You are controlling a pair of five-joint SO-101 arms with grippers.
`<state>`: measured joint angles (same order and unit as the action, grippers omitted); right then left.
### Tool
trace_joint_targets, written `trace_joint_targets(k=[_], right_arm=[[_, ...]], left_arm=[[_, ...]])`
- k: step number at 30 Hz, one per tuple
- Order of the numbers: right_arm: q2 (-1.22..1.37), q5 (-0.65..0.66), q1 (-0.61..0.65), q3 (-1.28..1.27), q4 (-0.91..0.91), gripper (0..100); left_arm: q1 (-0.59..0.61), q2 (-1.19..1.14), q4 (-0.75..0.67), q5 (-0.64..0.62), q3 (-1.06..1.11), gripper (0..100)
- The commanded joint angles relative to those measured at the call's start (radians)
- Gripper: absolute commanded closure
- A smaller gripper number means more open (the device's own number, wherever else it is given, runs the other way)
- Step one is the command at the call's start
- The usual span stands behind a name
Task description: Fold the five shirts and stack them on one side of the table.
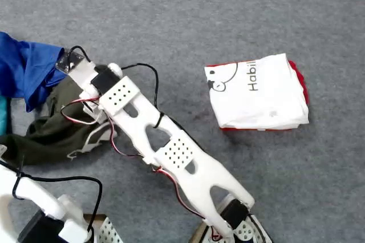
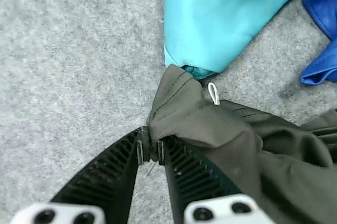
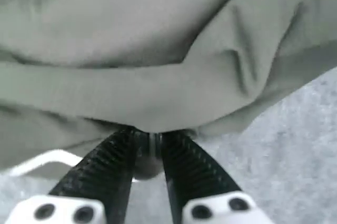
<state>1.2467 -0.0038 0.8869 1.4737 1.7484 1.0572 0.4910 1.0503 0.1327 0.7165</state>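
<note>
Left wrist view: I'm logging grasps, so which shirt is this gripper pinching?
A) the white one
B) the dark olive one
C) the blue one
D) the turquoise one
B: the left gripper is shut on a bunched edge of the dark olive shirt, while the turquoise shirt and the blue shirt lie beyond its fingertips.

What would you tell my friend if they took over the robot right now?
Left gripper: shut on an edge of the dark green shirt.
Right gripper: shut on a fold of the same shirt.
Things: the dark green shirt lies crumpled on the table, at the left of the high view, beside the unfolded blue shirt and teal shirt.
Done: the white shirt is folded and stacked on the folded red shirt.
Left: fold the other three and add them to that stack.
</note>
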Motion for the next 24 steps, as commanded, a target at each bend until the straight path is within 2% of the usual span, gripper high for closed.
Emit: trace_joint_targets(k=[1, 6, 18, 24], right_arm=[[-0.027, 0.107, -0.041, 0.062, 0.041, 99.7], [-0.165, 0.143, -0.051, -0.050, 0.041, 99.7], [-0.774, 0.244, -0.051, -0.768, 0.031, 99.7], [-1.069, 0.302, -0.077, -1.102, -0.041, 99.7]], left_arm=[[0.002, 0.031, -0.017, 0.008, -0.006, 98], [0.003, 0.031, -0.017, 0.044, -0.005, 98], [0.000, 0.031, -0.032, 0.063, -0.003, 98], [0.000, 0.028, -0.054, 0.063, -0.005, 98]])
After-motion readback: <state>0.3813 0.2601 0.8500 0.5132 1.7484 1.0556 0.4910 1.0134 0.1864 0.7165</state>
